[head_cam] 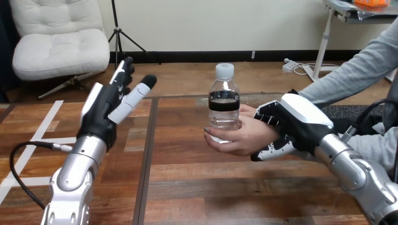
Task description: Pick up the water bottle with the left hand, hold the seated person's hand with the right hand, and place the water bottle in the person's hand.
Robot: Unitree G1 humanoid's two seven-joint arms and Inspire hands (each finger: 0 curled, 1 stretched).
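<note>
Bottle [224, 101] upright in person's hand [239, 138]. Head view: left hand [105, 110] raised, fingers straight, empty, well apart from it. Right hand [293, 122] clasps person's hand, fingers over, thumb under, prob. near the wrist. Risk: abrupt release jolts bottle, which tips onto bench [187, 187]. Label: dark band, no legible text.

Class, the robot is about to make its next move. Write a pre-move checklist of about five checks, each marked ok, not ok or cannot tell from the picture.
1. The water bottle sits in the person's hand: ok, their fingers wrap its lower part.
2. Bottle upright, cap on: ok.
3. Left hand clear of the bottle: ok, it is open, raised and well apart.
4. Right hand holds the person's hand: ok, fingers and thumb curl round it from behind.
5. Bottle base resting on the table: cannot tell, the person's hand hides it.
</note>
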